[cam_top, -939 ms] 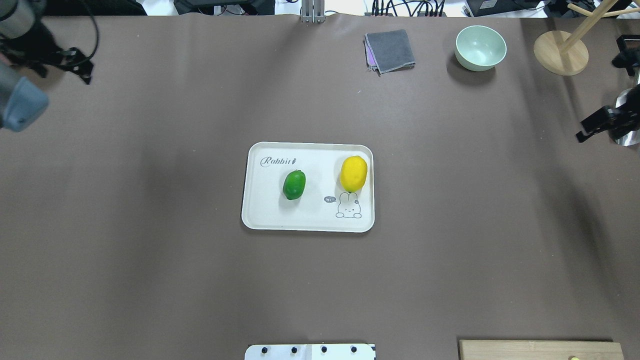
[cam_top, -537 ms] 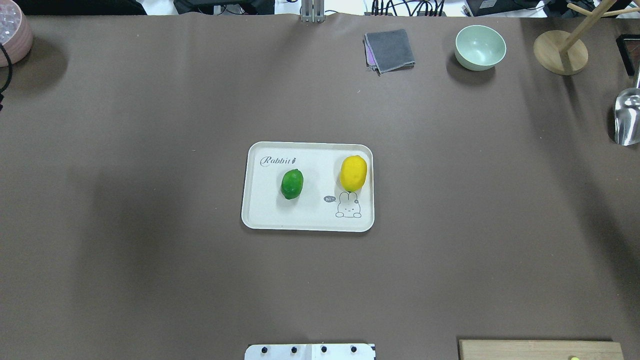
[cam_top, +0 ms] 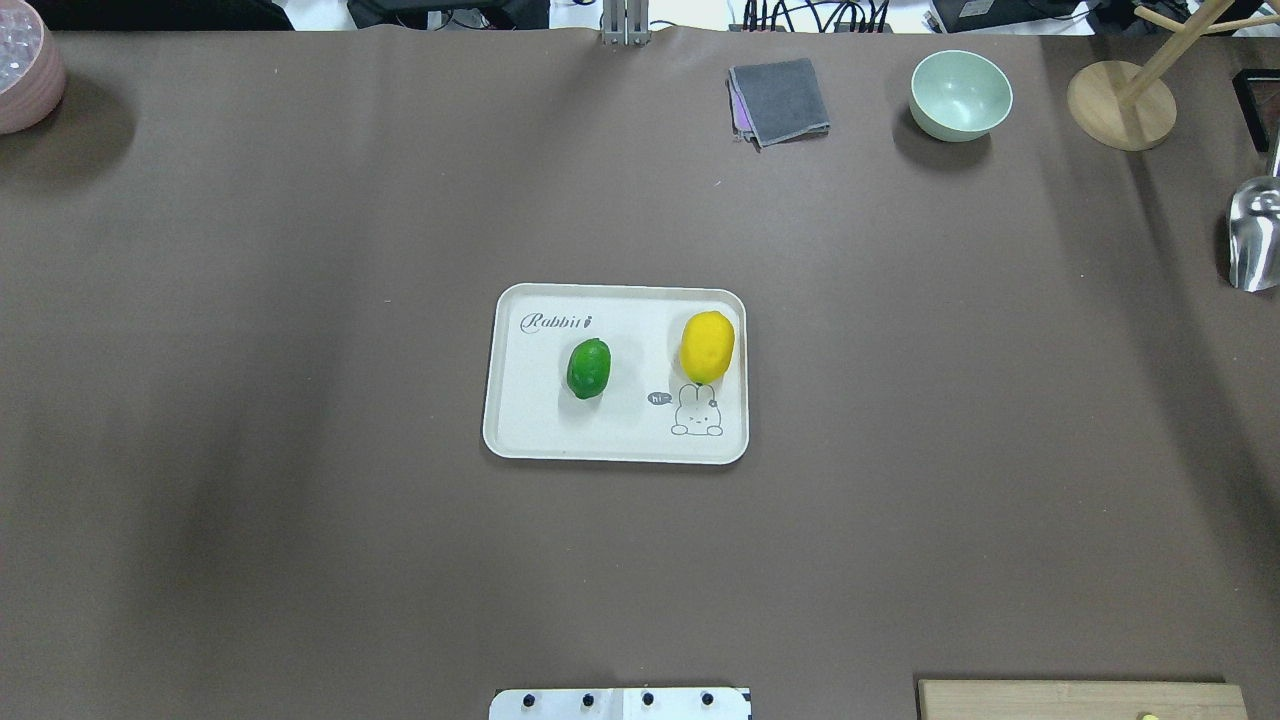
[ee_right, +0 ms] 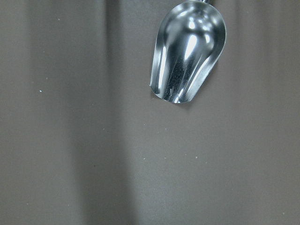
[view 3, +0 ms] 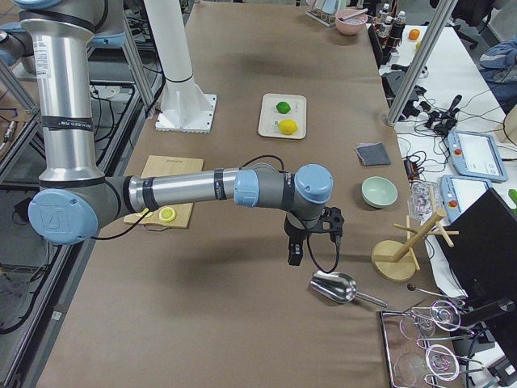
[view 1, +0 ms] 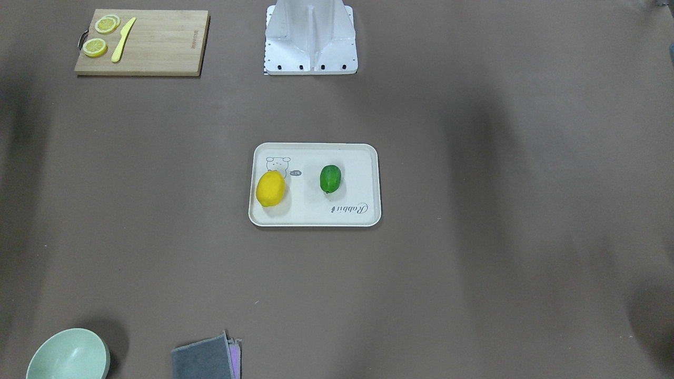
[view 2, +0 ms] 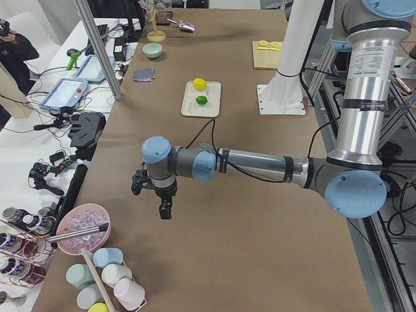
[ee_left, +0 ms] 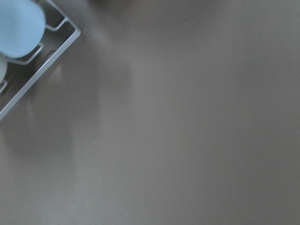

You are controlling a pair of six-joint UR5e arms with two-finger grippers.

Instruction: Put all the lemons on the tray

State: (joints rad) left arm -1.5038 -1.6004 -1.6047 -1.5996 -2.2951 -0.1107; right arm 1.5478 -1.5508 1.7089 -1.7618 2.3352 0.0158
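The off-white tray [cam_top: 610, 432] lies at the table's middle. The yellow lemon [cam_top: 707, 346] lies on its right part, above the cartoon drawing. The green lemon [cam_top: 588, 368] lies on its left part. Both also show in the front-facing view, yellow [view 1: 270, 189] and green [view 1: 330, 179], on the tray [view 1: 310, 213]. My left gripper [view 2: 164, 209] shows only in the exterior left view, far from the tray above bare table; I cannot tell whether it is open or closed. My right gripper [view 3: 295, 252] shows only in the exterior right view, above a metal scoop [view 3: 333, 287]; I cannot tell whether it is open or closed.
A wooden cutting board [view 1: 158, 45] with lemon slices and a yellow knife lies beside the robot base [view 1: 310, 47]. A mint bowl [cam_top: 961, 95], grey cloth [cam_top: 780, 100], wooden stand [cam_top: 1121, 105] and pink bowl [cam_top: 25, 65] line the far edge. The scoop [cam_top: 1255, 240] lies at the right edge.
Both arms have drawn out of the overhead view, the left one to the left and the right one to the right. The lemons stay on the tray.
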